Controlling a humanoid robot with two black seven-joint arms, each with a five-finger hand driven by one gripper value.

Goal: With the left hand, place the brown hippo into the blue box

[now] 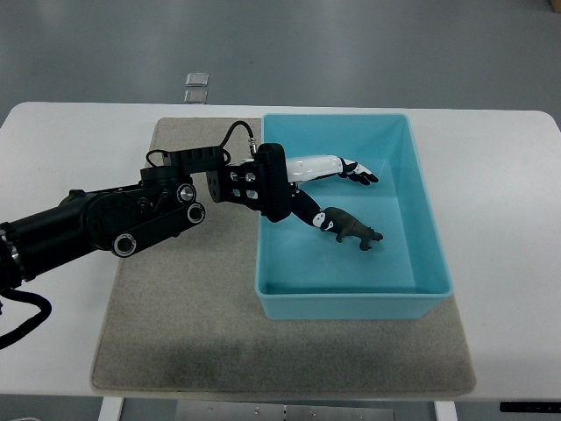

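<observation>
Our left hand [337,193] reaches over the near-left wall of the blue box [427,219] with its fingers spread: the upper fingers [351,167] stretch out straight toward the box's middle, while the thumb [317,217] angles down and meets the rear of the brown hippo [355,231]. We cannot tell whether any real pinch is on the toy; only the thumb side seems to touch it, and the other fingers sit apart above it.

We see the hippo already inside the box, low over or resting on the floor, head pointing to the picture's right, roughly midway between the left and right walls. We judge the placing step to be nearly done, with the release in hand.

To finish it well, we would let the hippo settle fully on the box floor before parting the thumb from it, then open wider so no fingertip drags the toy along. We would lift the hand straight up and clear of the box's left wall before drawing the forearm [105,224] back across the grey mat [175,333] on the white tabletop [508,175], since the wrist sits right at that rim and could nudge the light box. No right arm shows.
</observation>
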